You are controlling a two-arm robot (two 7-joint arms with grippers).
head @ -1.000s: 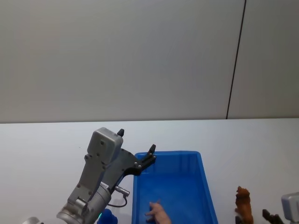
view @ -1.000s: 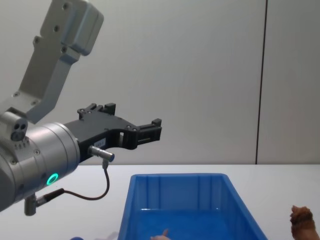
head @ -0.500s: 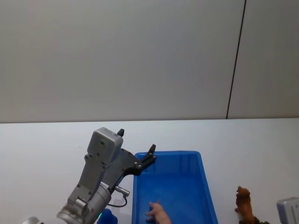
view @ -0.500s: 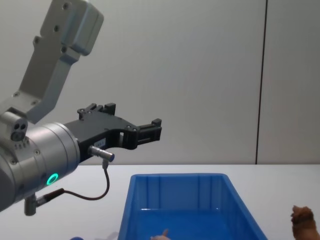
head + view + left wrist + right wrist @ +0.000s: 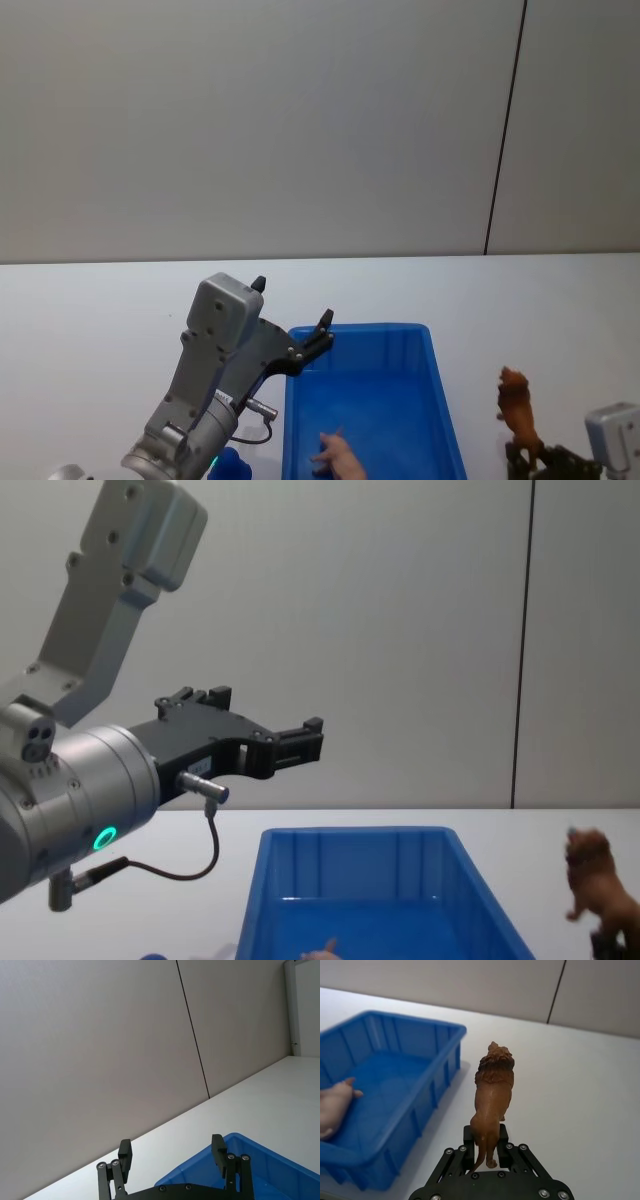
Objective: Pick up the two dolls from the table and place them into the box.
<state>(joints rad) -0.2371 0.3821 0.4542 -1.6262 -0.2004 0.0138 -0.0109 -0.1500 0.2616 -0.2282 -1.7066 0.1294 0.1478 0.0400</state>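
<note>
Lion doll [image 5: 492, 1091] one, in right gripper [image 5: 486, 1141]; box [image 5: 362, 329] one.

Plain grey wall [image 5: 250, 120] behind your white table [image 5: 100, 300].
You face bare, evenly lit panels split by one dark vertical seam [image 5: 503, 130]; your left wrist view catches what may be a pale door frame [image 5: 290, 1005].

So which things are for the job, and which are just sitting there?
For the job: lion doll, gripped in the right hand; pink toy, lying in the blue box; white table.
Just there: left hand, open and empty above the box's far corner; grey wall behind.
</note>
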